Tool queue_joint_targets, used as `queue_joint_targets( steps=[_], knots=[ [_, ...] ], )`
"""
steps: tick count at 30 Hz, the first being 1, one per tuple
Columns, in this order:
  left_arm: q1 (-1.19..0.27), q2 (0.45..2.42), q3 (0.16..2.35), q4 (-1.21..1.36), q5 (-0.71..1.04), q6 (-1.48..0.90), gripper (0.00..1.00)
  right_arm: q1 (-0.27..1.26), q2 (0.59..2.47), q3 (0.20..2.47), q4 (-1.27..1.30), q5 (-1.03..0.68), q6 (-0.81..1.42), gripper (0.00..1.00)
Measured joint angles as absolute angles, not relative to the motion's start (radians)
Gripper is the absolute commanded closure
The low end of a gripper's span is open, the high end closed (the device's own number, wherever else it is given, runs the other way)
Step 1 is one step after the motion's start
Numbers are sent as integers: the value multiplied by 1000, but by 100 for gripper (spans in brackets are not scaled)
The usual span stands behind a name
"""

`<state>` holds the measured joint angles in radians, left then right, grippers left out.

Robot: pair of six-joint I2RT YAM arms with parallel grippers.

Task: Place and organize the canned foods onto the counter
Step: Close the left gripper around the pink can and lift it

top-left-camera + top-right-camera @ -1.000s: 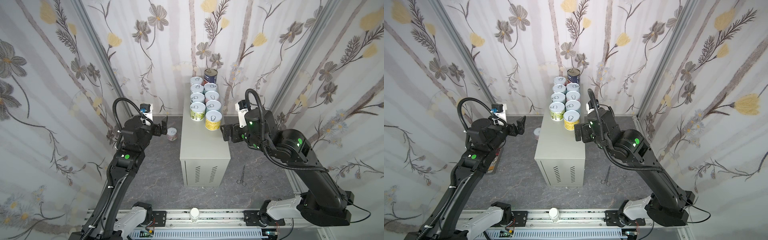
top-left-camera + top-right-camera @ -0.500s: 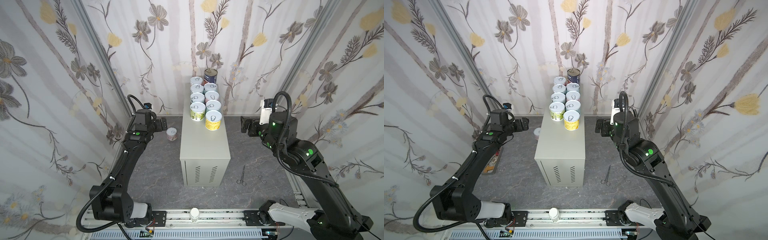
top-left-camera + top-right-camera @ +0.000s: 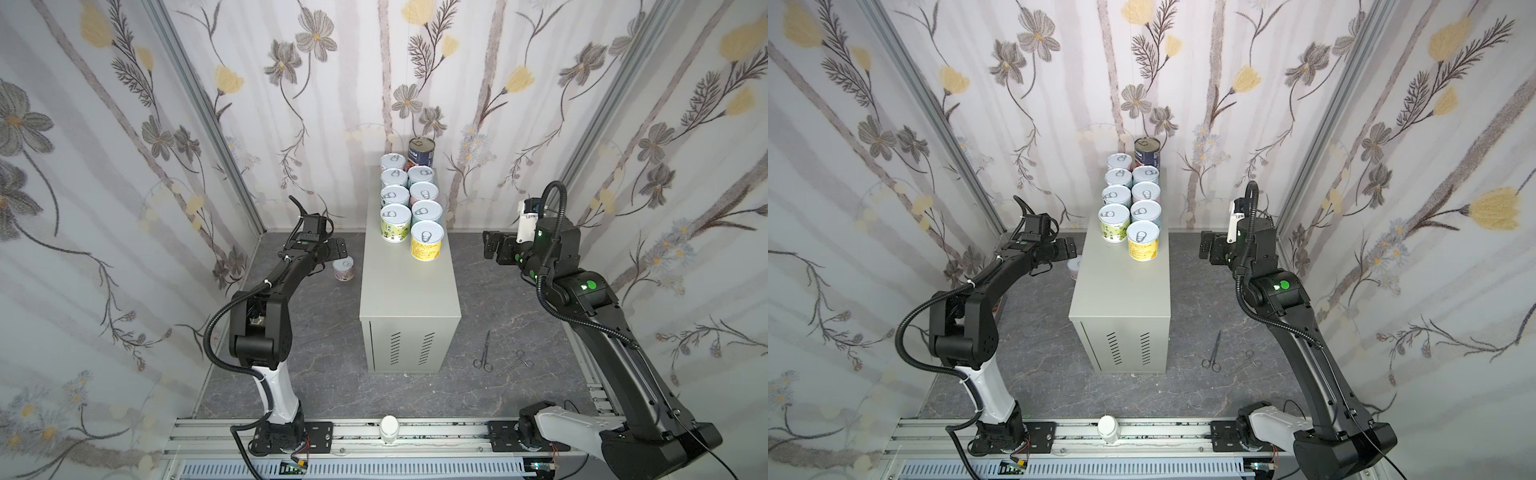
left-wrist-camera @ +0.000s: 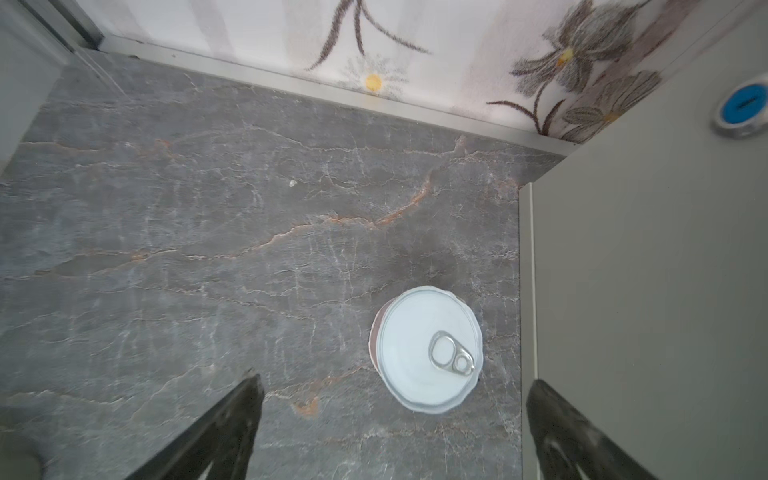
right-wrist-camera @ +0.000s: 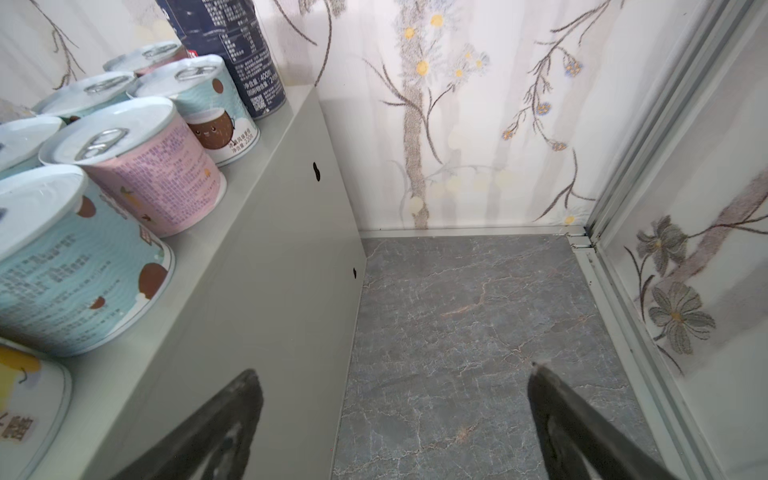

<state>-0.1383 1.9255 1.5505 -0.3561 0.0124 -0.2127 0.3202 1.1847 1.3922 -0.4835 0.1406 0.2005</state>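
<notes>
Although nine of the ten cans are already set on the flat top of the tall grey-beige metal box counter [image 3: 409, 291], the task is judged as not finished: one short can with a pink label and a white pull-tab lid [image 4: 428, 349] is standing on the dark marbled floor [image 3: 324, 374], just beside the counter wall on the left arm's side. On the top, two rows are formed at the far end: a taller dark blue can with a metal lid [image 3: 421, 150] is placed at the back, and eight short pastel cans [image 3: 424, 193] follow it, ending with a green-labelled can [image 3: 395, 222] and a yellow-labelled can [image 3: 426, 243]. The place beside the yellow one is free, and the near half of the top is bare.

The left gripper [image 3: 340, 249] is held above the pink can, its black fingers [image 4: 232, 428] spread wide with nothing between them. The right gripper [image 3: 491, 247] is held in the air on the other side of the counter, also fully opened and empty.

The narrow gap between the pink can and the counter wall is judged as the main difficulty for the grasp, since one finger must be put there. A pair of slim metal scissors [image 3: 484, 353] and a thin metal clamp [image 3: 515, 363] are lying on the floor near the right arm, well apart from the cans.
</notes>
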Motion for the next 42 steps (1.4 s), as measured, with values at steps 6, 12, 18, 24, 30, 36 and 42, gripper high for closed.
queue_joint_targets(
  steps=[6,12,18,24,30,36,42],
  knots=[
    [-164,2063,1636,-389,0,-221,0,300,1192,1335,-442,80,208,0],
    [-200,2123,1666,-411,-17,-226,0,289,1223,1314,-406,12,219,0],
    [-218,2172,1692,-423,-35,-228,0,286,1238,1278,-378,-35,231,0],
    [-217,2196,1694,-432,-68,-228,8,283,1223,1248,-369,-46,245,0],
    [-219,2211,1694,-431,-75,-236,21,281,1209,1237,-364,-46,246,0],
    [-219,2223,1694,-430,-83,-235,27,278,1199,1232,-364,-46,252,0],
    [-219,2221,1680,-412,-93,-234,36,274,1190,1230,-364,-44,250,0]
  ],
)
